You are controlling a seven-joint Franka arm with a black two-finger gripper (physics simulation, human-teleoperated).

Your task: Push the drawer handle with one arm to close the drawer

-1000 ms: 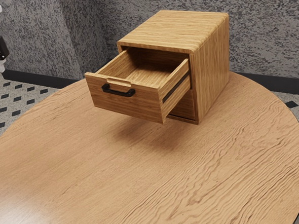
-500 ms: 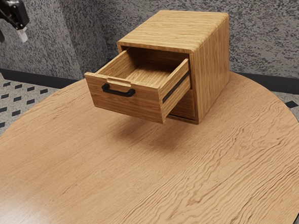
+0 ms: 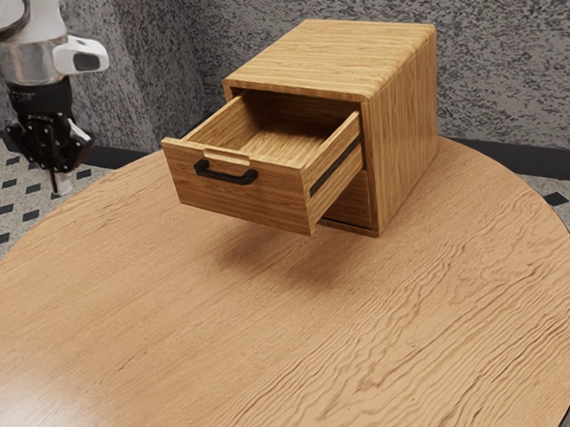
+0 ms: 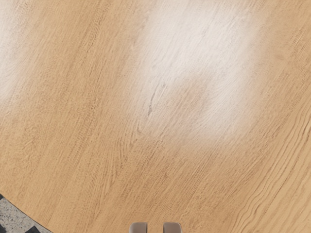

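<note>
Arm point(image 3: 38, 59) cut off at exterior view's far left. Desk point(image 3: 275, 369) cut off at near side. Lower front of cabinet point(image 3: 406, 129) mostly hidden behind drawer point(image 3: 241, 199).

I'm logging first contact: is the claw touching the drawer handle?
Apart: the exterior view shows a stretch of table between the claw and drawer handle.

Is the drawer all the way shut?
No, the drawer sticks out from the front of the wooden cabinet, and you can look right inside it.
</note>
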